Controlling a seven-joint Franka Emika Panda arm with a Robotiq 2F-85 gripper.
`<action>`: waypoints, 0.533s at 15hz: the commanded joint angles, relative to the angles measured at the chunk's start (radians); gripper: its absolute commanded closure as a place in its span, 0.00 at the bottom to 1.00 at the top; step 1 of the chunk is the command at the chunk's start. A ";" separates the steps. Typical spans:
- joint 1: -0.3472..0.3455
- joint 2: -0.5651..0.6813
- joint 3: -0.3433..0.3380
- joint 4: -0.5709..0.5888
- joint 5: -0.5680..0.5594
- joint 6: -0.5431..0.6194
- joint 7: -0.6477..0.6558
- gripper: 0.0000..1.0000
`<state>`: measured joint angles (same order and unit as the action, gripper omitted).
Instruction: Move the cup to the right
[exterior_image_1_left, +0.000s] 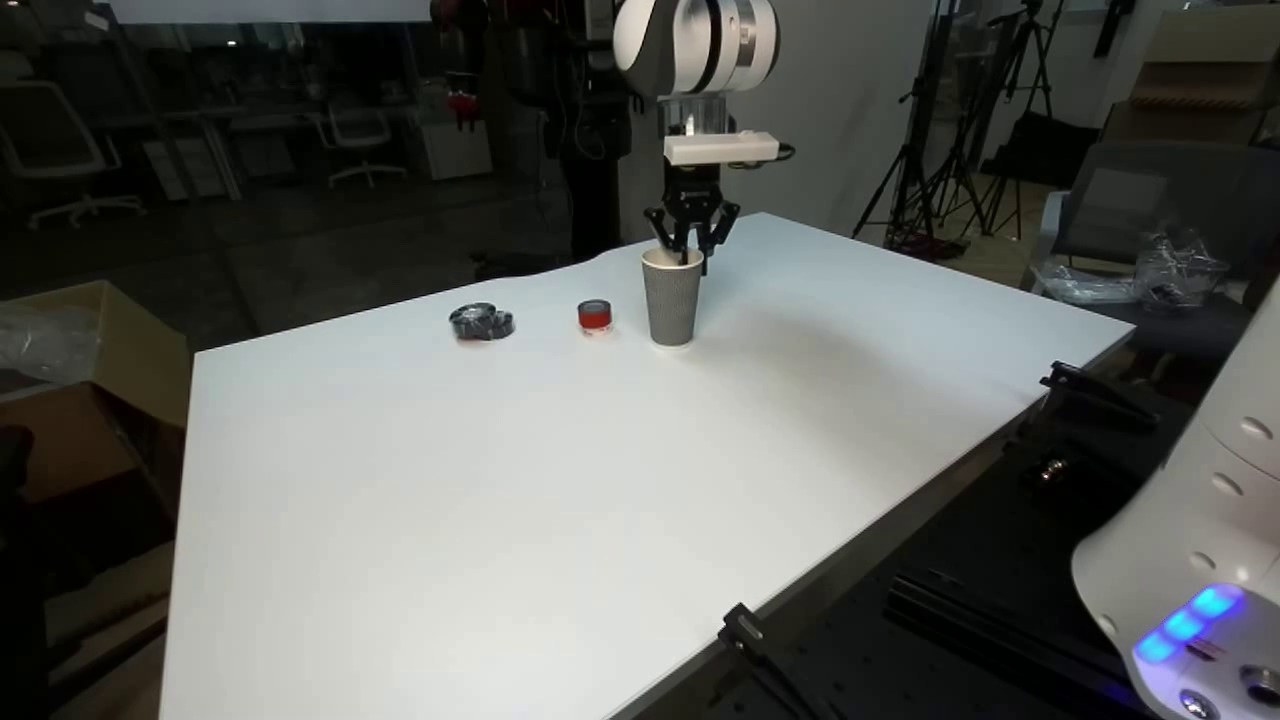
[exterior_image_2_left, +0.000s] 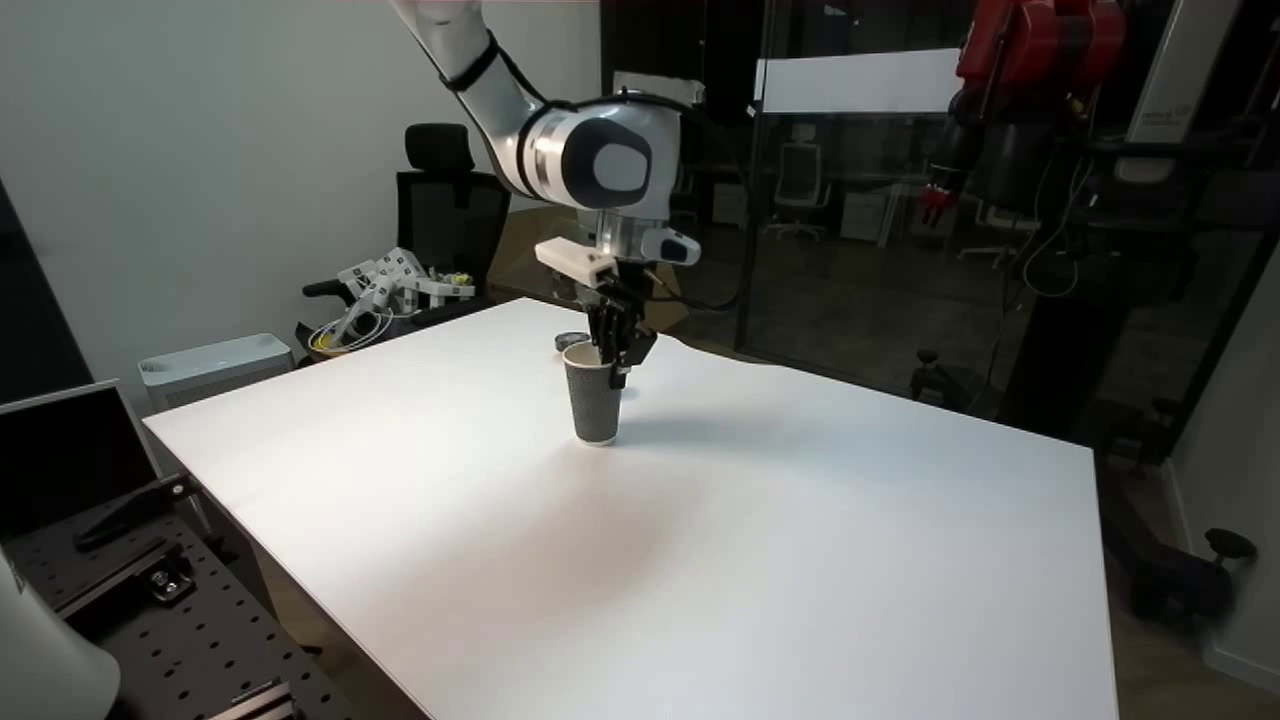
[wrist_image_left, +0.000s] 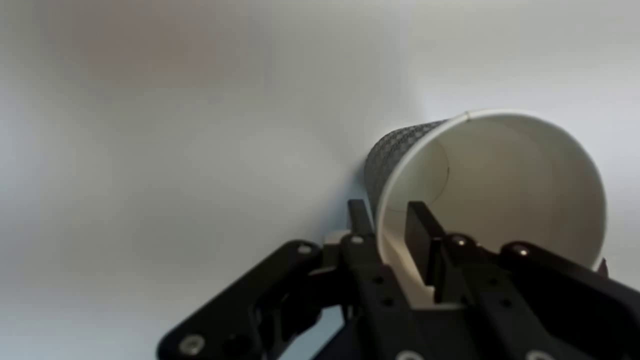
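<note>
The cup (exterior_image_1_left: 672, 305) is grey and tapered with a pale rim, and it stands upright on the white table (exterior_image_1_left: 450, 500). It also shows in an exterior view (exterior_image_2_left: 594, 405) and in the wrist view (wrist_image_left: 500, 170), where I look down into its bare inside. My gripper (wrist_image_left: 387, 212) is above the cup's edge, pointing down, with one finger inside the cup and one outside the wall. The fingers are part open, with a visible gap between the inner finger and the wall. The gripper also shows in both exterior views (exterior_image_1_left: 695, 262) (exterior_image_2_left: 612, 366).
A small red and dark roll (exterior_image_1_left: 594, 315) stands close beside the cup. A flat dark wrapped object (exterior_image_1_left: 481, 322) lies farther off; a dark round object (exterior_image_2_left: 571, 341) shows behind the cup. A black clamp (exterior_image_1_left: 750, 640) is at the table's edge.
</note>
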<state>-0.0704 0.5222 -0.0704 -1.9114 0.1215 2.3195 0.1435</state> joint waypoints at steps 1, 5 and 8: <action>0.009 0.023 -0.001 0.051 -0.002 -0.040 0.029 0.99; 0.010 0.008 -0.002 0.052 -0.004 -0.052 0.023 0.99; 0.006 -0.032 -0.011 0.021 -0.003 -0.041 0.030 0.99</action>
<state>-0.0632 0.5298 -0.0712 -1.8814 0.1206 2.2987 0.1435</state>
